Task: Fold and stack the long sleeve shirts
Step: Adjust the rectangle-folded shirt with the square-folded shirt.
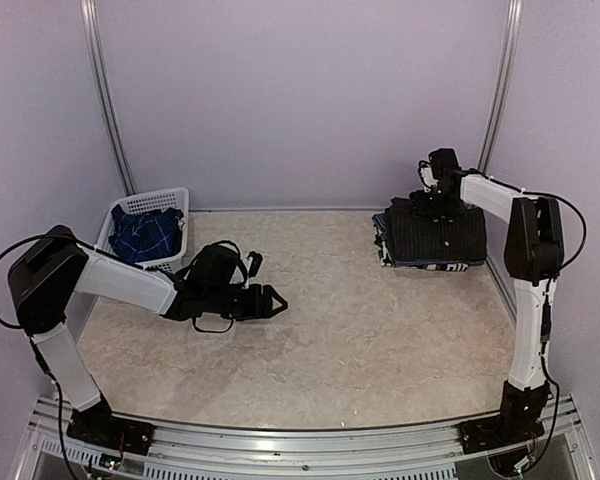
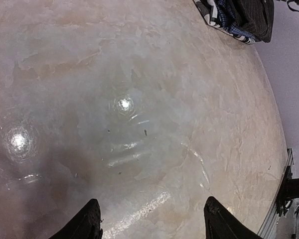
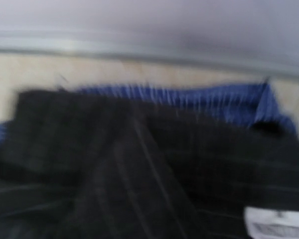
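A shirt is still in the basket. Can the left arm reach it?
Probably yes. The basket sits open-topped beside the left arm, the plaid shirt lies uncovered, and the left hand is empty.

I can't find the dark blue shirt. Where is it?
In the overhead view, the dark blue plaid shirt lies in the white basket at the far left, behind the left arm.

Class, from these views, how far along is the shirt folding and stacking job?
Done: the black pinstriped shirt lies folded atop the blue-and-white checked shirt. In hand: the right gripper is at that stack's far edge; the left gripper is open and empty. Left: the dark blue plaid shirt lies bunched in the white basket.
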You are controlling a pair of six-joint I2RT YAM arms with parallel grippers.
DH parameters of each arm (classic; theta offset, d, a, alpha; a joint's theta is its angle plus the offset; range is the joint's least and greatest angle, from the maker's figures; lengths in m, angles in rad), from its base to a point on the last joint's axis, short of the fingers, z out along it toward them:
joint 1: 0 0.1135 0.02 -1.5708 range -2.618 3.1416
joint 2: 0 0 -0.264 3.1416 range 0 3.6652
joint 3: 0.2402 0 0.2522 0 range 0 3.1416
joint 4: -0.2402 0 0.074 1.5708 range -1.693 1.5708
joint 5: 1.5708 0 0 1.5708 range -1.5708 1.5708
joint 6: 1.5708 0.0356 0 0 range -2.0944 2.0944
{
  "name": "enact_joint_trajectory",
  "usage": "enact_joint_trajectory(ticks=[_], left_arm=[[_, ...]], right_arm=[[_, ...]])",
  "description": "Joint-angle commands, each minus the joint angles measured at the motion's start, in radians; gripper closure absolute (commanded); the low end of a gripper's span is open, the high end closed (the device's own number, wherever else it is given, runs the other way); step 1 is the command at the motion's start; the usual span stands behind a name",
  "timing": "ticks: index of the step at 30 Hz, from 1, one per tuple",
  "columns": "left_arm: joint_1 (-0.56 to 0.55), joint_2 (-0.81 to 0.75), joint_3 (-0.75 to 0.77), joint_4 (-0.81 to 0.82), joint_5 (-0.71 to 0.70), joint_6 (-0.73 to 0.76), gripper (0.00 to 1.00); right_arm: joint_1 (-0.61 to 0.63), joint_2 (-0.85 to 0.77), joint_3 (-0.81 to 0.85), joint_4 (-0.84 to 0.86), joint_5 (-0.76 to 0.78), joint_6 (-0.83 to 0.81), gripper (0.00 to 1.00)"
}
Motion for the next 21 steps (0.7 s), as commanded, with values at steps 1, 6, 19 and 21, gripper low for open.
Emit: enact_joint_trajectory(ticks=[1, 6, 19, 21], left_arm=[[0.004, -0.039, -0.004, -0.012, -0.021, 0.011, 0.33], [0.004, -0.037, -0.003, -0.011, -0.016, 0.008, 0.33], [0.003, -0.033, -0.012, 0.004, -0.013, 0.005, 0.32], [0.003, -0.034, -0.014, 0.006, -0.015, 0.005, 0.32]], right_arm=[[-0.028, 0.085, -0.003, 0.003, -0.112, 0.051, 0.24], [-0.029, 0.159, 0.009, 0.022, -0.209, 0.008, 0.23], [-0.028, -0.133, -0.163, 0.184, -0.233, -0.063, 0.12], [-0.028, -0.19, -0.188, 0.205, -0.245, -0.064, 0.1]])
